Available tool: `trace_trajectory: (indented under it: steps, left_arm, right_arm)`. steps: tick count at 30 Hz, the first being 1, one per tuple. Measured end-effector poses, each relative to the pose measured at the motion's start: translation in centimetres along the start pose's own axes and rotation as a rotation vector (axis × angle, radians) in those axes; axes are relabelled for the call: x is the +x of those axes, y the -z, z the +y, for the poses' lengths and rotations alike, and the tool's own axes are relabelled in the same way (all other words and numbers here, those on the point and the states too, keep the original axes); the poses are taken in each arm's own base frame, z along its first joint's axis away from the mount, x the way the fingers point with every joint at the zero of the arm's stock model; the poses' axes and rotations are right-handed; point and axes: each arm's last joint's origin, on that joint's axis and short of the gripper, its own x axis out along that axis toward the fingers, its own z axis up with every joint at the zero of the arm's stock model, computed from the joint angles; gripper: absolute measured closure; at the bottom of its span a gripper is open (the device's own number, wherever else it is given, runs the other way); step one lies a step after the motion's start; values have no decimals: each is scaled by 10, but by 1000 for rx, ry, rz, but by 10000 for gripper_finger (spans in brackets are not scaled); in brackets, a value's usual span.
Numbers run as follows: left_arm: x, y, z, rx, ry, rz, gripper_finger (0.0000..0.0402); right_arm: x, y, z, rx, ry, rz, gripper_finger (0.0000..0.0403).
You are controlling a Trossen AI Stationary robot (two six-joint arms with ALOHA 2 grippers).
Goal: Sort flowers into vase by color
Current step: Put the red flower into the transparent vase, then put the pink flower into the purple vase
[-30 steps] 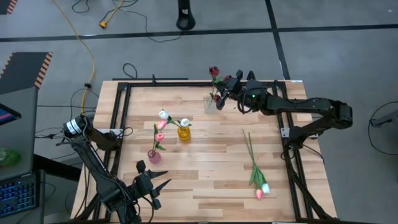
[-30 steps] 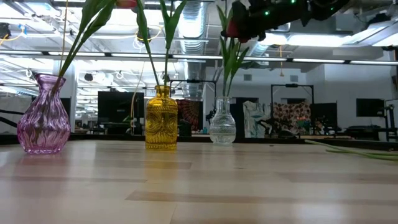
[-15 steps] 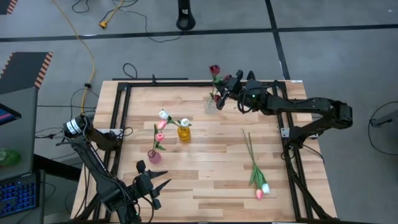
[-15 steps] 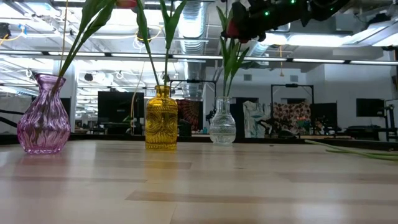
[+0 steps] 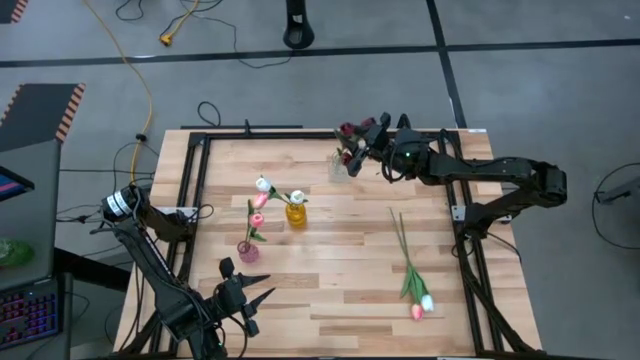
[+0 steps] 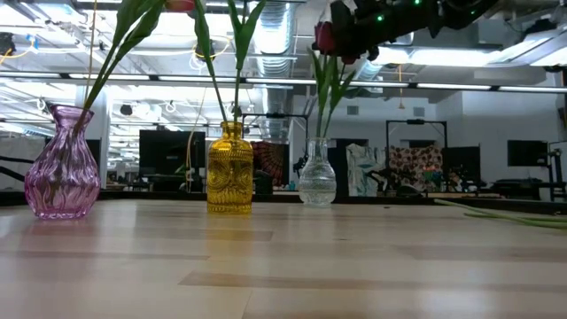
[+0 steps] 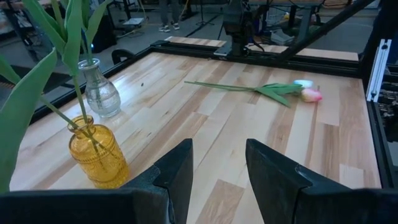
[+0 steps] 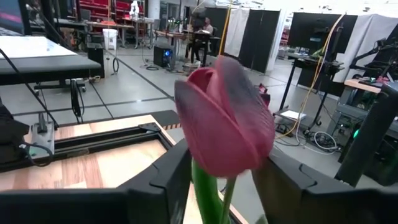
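since the earlier frame the dark red tulip [image 5: 347, 130] has dropped lower into the clear vase [image 5: 338, 167] at the tabletop's [image 5: 340, 290] far edge. right gripper [image 5: 366, 138] jaws stand released around its head; delivery judged complete. left gripper [image 5: 250, 295] waits, jaws parted.

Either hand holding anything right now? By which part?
Nothing looks held. The right hand is open, its fingers apart either side of the dark red tulip just below the head, not clamping it. The left hand is open and empty.
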Motion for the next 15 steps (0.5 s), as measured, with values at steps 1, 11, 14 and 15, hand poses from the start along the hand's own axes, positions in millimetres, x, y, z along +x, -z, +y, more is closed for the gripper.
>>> trace_trajectory:
  steps: [1,11,14,15]
  left_arm:
    - [0,0,0,0,0,0,265]
    - [0,0,0,0,0,1,265]
    - [0,0,0,0,0,1,265]
    - [0,0,0,0,0,1,265]
  right_arm:
    - [0,0,0,0,0,0,212]
    - [2,-30,-3,-37,-18,156,190]
    - [1,-40,-4,-28,-19,171,188]
    - [1,-44,-5,-27,-18,167,188]
